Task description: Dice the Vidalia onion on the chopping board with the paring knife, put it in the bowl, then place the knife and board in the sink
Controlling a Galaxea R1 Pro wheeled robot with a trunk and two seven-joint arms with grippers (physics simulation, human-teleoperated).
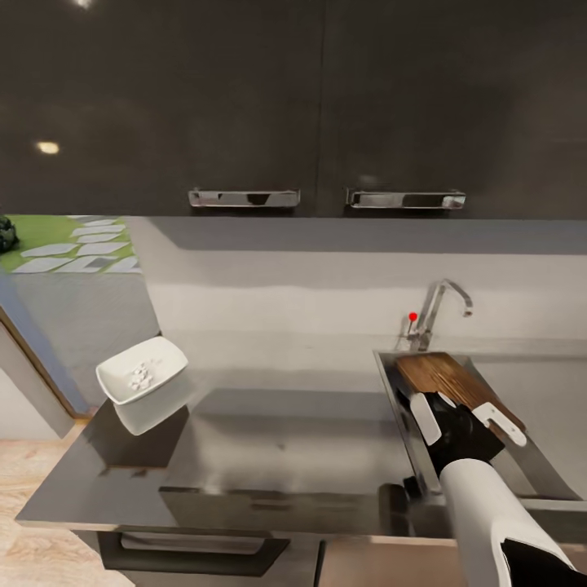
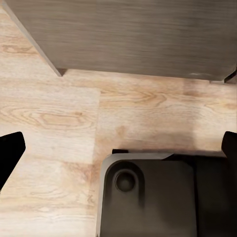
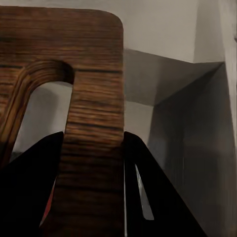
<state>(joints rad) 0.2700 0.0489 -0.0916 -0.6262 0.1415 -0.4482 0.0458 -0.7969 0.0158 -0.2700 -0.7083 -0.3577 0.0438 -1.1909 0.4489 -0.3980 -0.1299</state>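
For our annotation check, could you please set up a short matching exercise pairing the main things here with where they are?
Things:
1. chopping board
2. bowl
3. tap
4. right end effector

Places:
A. behind the sink
B. on the countertop, holding white diced pieces
C. over the sink, tilted
D. gripping the board's handle end

Pairs: 1-C, 2-B, 3-A, 4-D

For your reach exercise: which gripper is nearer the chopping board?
Right. The right gripper is at the chopping board over the sink, fingers either side of it; the left gripper hangs above floor.

Dark wall cabinets (image 1: 244,98), chrome handles (image 1: 244,198); light wood floor (image 2: 64,113).
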